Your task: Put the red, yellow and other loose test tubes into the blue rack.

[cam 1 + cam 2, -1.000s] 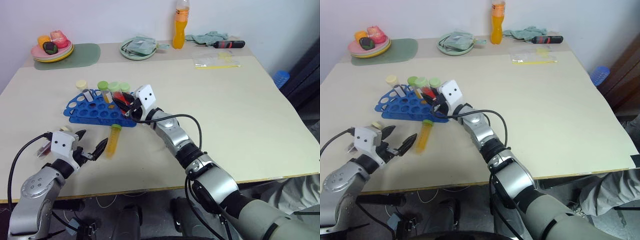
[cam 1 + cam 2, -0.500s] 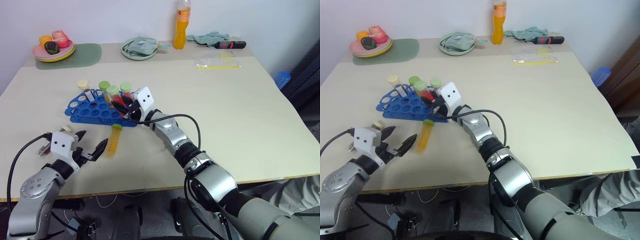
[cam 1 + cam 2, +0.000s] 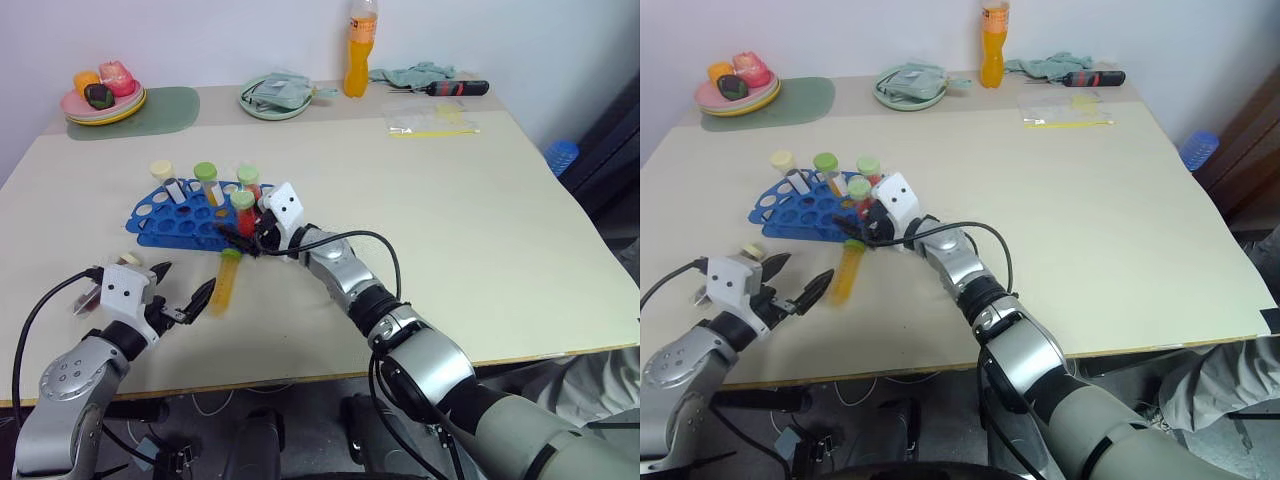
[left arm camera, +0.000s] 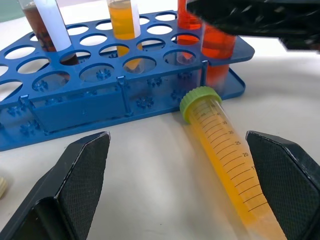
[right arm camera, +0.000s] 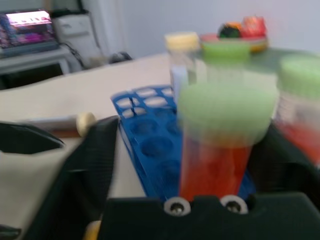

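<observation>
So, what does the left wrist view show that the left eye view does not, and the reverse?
The left wrist view brings out the printed scale lines on the lying yellow tube and the small star shapes in the blue rack's lower tier. The left eye view adds the far side of the table: a plate, an orange bottle and a screwdriver. Both share the rack, the standing tubes, the yellow tube lying beside it, and the open left tool.

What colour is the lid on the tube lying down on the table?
Green. The lying tube's cap shows best in the left wrist view, touching the blue rack.
</observation>
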Controlling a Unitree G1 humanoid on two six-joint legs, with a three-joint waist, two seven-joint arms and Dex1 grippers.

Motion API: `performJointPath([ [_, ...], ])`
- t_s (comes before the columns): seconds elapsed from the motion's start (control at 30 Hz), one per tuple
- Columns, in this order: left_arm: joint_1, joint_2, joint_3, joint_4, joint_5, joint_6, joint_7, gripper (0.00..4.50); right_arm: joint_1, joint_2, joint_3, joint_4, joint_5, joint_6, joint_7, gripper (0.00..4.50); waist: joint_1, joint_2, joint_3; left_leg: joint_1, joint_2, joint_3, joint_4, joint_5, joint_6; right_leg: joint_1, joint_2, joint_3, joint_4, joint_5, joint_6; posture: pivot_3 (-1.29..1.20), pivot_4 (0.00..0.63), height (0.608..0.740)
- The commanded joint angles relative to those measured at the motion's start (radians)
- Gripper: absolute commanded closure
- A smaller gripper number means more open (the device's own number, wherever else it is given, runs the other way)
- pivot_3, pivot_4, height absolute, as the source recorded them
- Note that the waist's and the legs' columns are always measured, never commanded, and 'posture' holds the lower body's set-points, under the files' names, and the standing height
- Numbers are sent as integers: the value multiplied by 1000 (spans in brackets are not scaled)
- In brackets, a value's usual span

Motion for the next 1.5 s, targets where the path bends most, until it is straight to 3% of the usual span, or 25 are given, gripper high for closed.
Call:
performJointPath([
  [0.03, -1, 2, 34, -38, -14, -3, 10, 0, 71, 147, 20, -181, 33, 4, 32, 24, 1, 0, 0, 0, 0, 0, 0, 0, 0, 0, 0, 0, 0, 0, 0, 0, 150, 740],
  [0.23, -1, -7, 75, -64, -44, 29, 48, 0, 137, 60, 50, -430, 54, 124, 25, 24, 2, 0, 0, 0, 0, 0, 0, 0, 0, 0, 0, 0, 0, 0, 0, 0, 150, 740],
  [0.37, -50, 14, 154, -86, -136, 136, 101, 0, 188, -27, 38, -604, 74, 215, 27, 24, 8, -1, -1, 0, 0, -1, 0, 0, 0, 1, -1, -1, 0, 0, 0, 0, 150, 740],
  [0.5, -148, 120, 180, -135, -214, 381, 183, 0, 221, -120, -19, -753, 108, 308, 50, 24, 9, -1, 0, 0, 0, -2, 1, 0, 0, 1, -1, -1, 0, 0, 0, 0, 150, 740],
  [0.67, -291, 404, 41, -255, -281, 816, 205, 0, 271, -318, -32, -930, 148, 423, 196, 24, 5, -1, 0, 0, -1, -3, 1, 0, 0, 1, 0, -2, -1, 0, 0, 0, 150, 740],
  [0.77, -521, 383, 6, -204, -442, 1189, 247, 0, 304, -457, -26, -1037, 187, 480, 322, 24, 8, 0, 1, 0, -1, -2, 0, 0, 0, 2, -1, -2, -1, 0, 1, 0, 150, 740],
  [0.9, -638, 409, -140, -130, -578, 1249, 420, 0, 342, -582, -26, -1135, 232, 531, 435, 24, -4, 0, 1, 1, -1, -2, 0, 0, 0, 2, 0, -1, -1, 0, 1, 0, 150, 740],
  [1.1, -729, 335, -240, 27, -797, 1249, 799, 0, 379, -626, -10, -1192, 247, 568, 475, 24, 7, -1, 1, 1, -1, -4, 1, 0, 0, 2, 0, -1, 0, 0, 0, 0, 150, 740],
  [1.27, -777, 114, -204, 150, -916, 1249, 1167, 0, 392, -615, 8, -1207, 233, 573, 468, 24, 29, -2, 1, -1, -2, -3, 3, 1, -1, 2, -2, -1, 0, 0, 1, 0, 150, 740],
  [1.4, -802, 15, -204, 208, -1005, 1249, 1379, 0, 403, -617, 17, -1221, 230, 577, 466, 24, 36, -2, 1, -1, -2, -3, 3, 2, -3, 2, -2, -1, 0, 0, 1, 0, 150, 740],
  [1.5, -818, -23, -212, 245, -1074, 1225, 1520, 850, 413, -627, 22, -1230, 228, 578, 470, 0, 36, -2, 1, -1, -3, -3, 3, 2, -3, 2, -3, -1, 0, 0, 1, 0, 150, 740],
])
